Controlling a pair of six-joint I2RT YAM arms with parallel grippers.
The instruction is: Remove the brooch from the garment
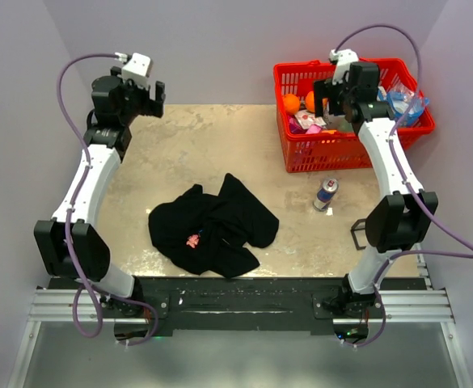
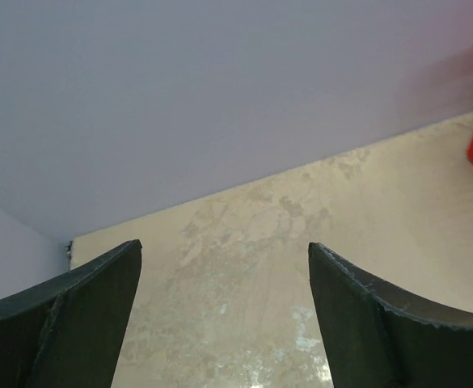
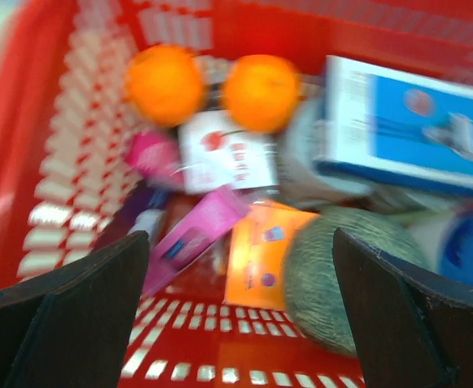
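The black T-shirt [image 1: 213, 225] lies crumpled on the table near the front middle. A small pink brooch [image 1: 192, 240] sits on its lower left part. My left gripper [image 1: 145, 99] is raised at the far left of the table, far from the shirt, open and empty; its wrist view [image 2: 224, 267] shows only bare tabletop and wall between the fingers. My right gripper [image 1: 339, 90] hangs over the red basket at the far right, open and empty [image 3: 240, 267]. The shirt and brooch are out of both wrist views.
A red basket [image 1: 293, 158] at the far right holds two oranges [image 3: 165, 83], boxes, packets and a grey-green ball [image 3: 345, 275]. A drink can [image 1: 325, 195] stands in front of the basket. Walls close in the back and sides.
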